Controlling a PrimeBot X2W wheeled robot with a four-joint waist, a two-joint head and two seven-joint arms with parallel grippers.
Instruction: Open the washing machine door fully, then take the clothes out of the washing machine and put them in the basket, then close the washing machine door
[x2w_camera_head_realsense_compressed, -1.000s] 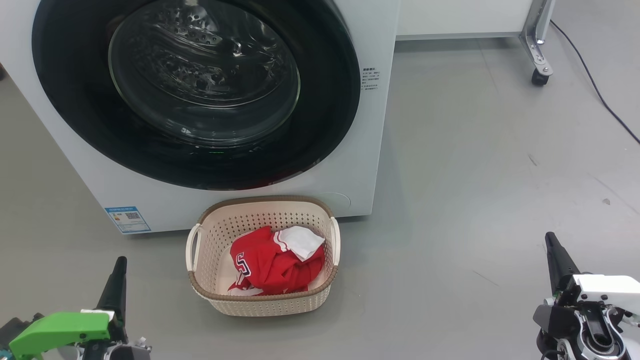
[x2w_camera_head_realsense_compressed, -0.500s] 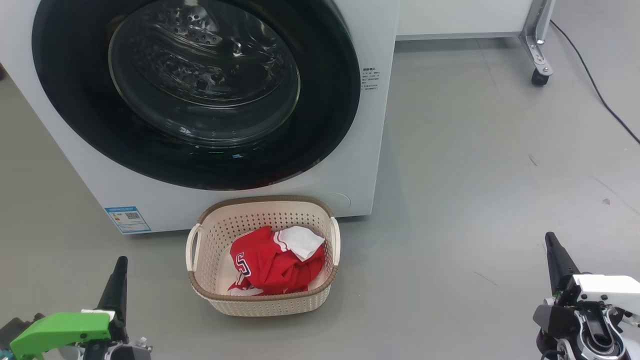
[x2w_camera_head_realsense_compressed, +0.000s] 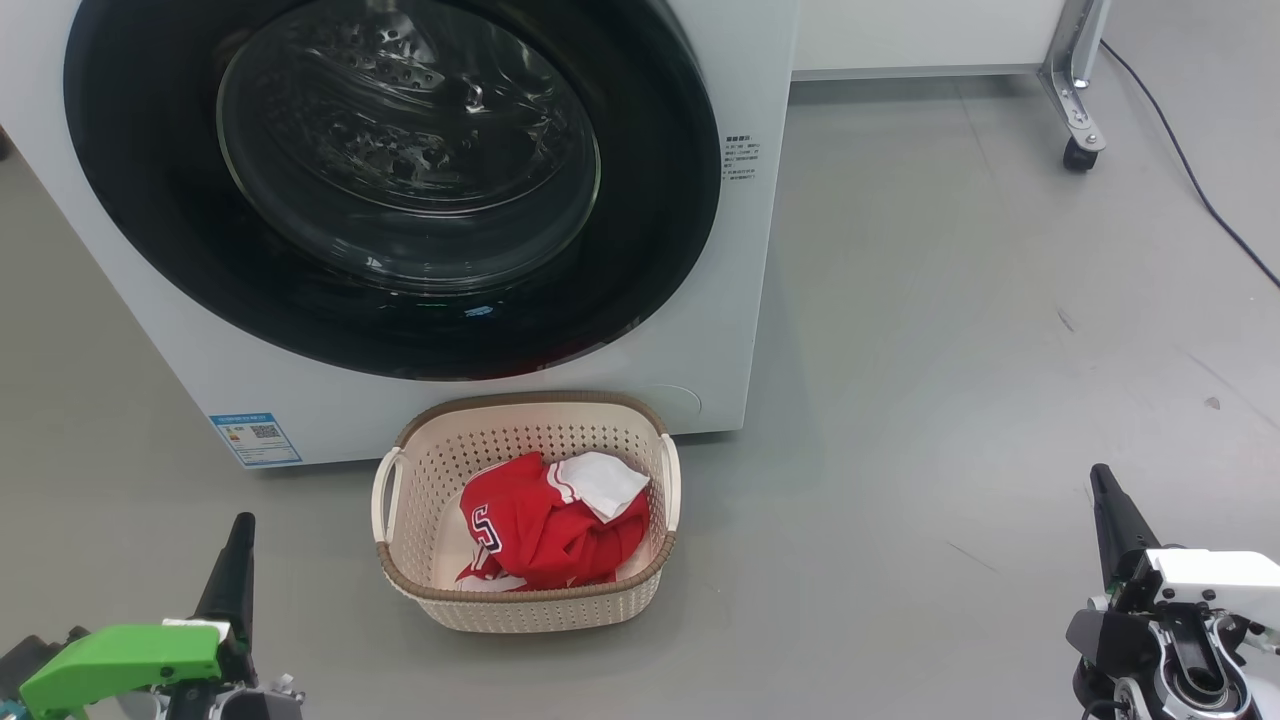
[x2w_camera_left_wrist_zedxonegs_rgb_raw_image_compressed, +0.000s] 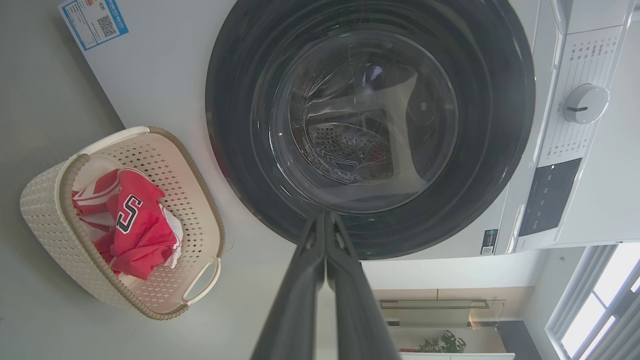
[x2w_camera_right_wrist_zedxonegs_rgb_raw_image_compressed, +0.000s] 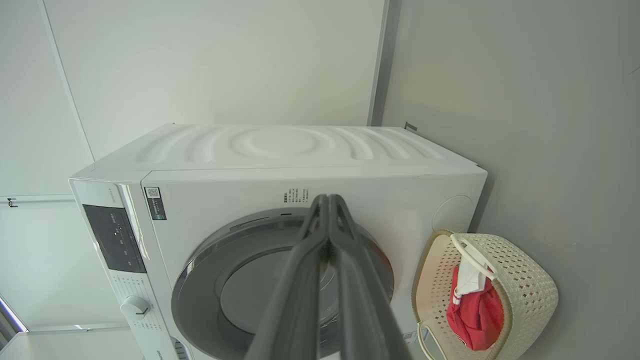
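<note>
Basket: you see the small cream perforated plastic basket with a brown woven-look rim (x2w_camera_head_realsense_compressed: 530, 612) on the grey floor (x2w_camera_head_realsense_compressed: 950, 350), just in front of the machine and below its door.
Basket contents: a crumpled red sports jersey with white stripes (x2w_camera_head_realsense_compressed: 540, 535), and a plain white piece (x2w_camera_head_realsense_compressed: 605, 482) lying on top of it.
Washing machine: the big white front-loading washing machine (x2w_camera_head_realsense_compressed: 745, 80) has its round door with glossy black rim and clear glass centre (x2w_camera_head_realsense_compressed: 655, 200) shut against the front. The steel perforated drum (x2w_camera_head_realsense_compressed: 400, 110) shows through the glass.
Writing: a dark letter "S" with a white outline (x2w_camera_left_wrist_zedxonegs_rgb_raw_image_compressed: 127, 214) on the jersey. The blue label sticker (x2w_camera_head_realsense_compressed: 256, 439) has a QR code, but its text is too small to read.
Left arm: the left gripper (x2w_camera_head_realsense_compressed: 238, 540) is low, well apart from the basket. Its fingers point to the machine and are pressed together, holding nothing.
Right arm: the right gripper (x2w_camera_head_realsense_compressed: 1105, 490) is low on the other side, also well apart. Its fingers are pressed together and empty.
</note>
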